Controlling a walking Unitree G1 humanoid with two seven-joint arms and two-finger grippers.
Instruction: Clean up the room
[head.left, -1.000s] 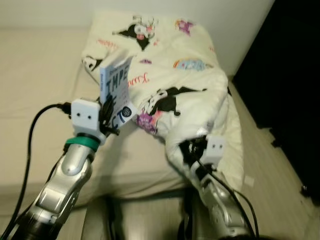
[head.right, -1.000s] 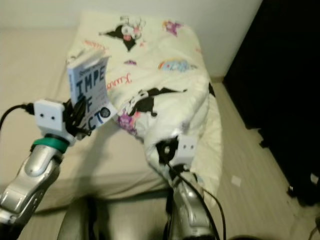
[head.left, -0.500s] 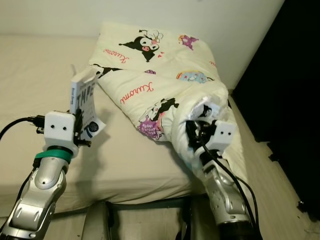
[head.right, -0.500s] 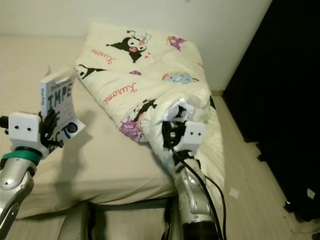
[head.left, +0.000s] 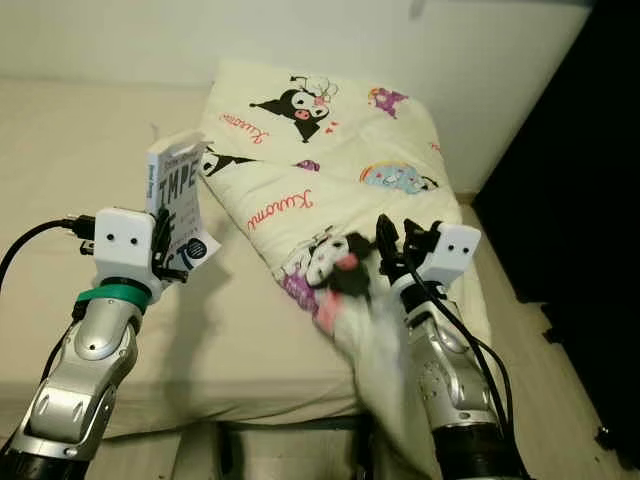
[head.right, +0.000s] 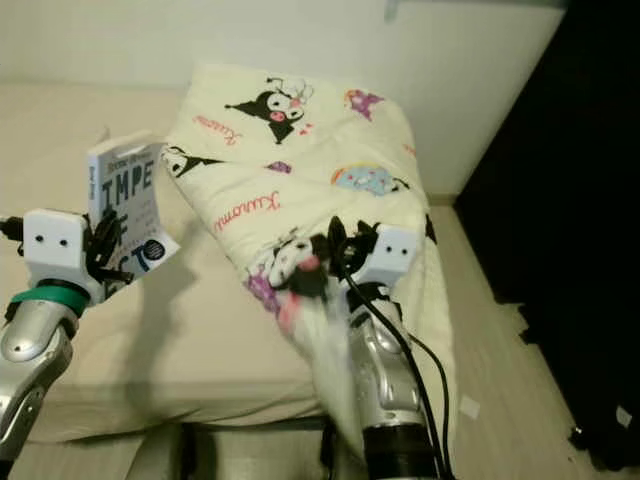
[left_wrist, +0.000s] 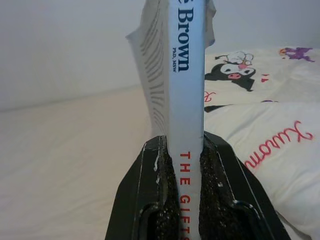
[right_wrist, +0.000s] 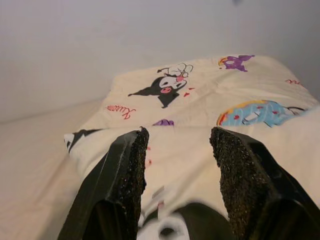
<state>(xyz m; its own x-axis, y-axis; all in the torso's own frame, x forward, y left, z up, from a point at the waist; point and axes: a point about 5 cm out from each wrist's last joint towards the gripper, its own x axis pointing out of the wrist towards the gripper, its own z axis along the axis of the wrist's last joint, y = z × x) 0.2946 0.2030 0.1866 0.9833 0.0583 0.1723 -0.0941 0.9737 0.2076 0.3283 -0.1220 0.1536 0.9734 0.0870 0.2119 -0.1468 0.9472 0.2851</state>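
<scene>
The left gripper (left_wrist: 183, 165) is up over the bed (head.left: 60, 150), and its two black fingers (left_wrist: 152, 185) pinch a book (head.left: 177, 205) by its spine. The book stands upright in the air above the bare tan sheet, just beside the blanket's edge. It has a pale blue cover with big dark letters. In the left wrist view the white spine shows "Brown" and red letters "THE GIFT".

The right gripper (right_wrist: 177, 150) is raised over the blanket (head.left: 330, 150), and its fingers (right_wrist: 127, 160) are spread apart with nothing between them. The blanket is cream with cartoon characters and lies folded along the bed's right side, by the white wall (head.left: 300, 40). A bit of it near the right gripper looks blurred and hangs down the bed's front edge. To the right of the bed it is dark.
</scene>
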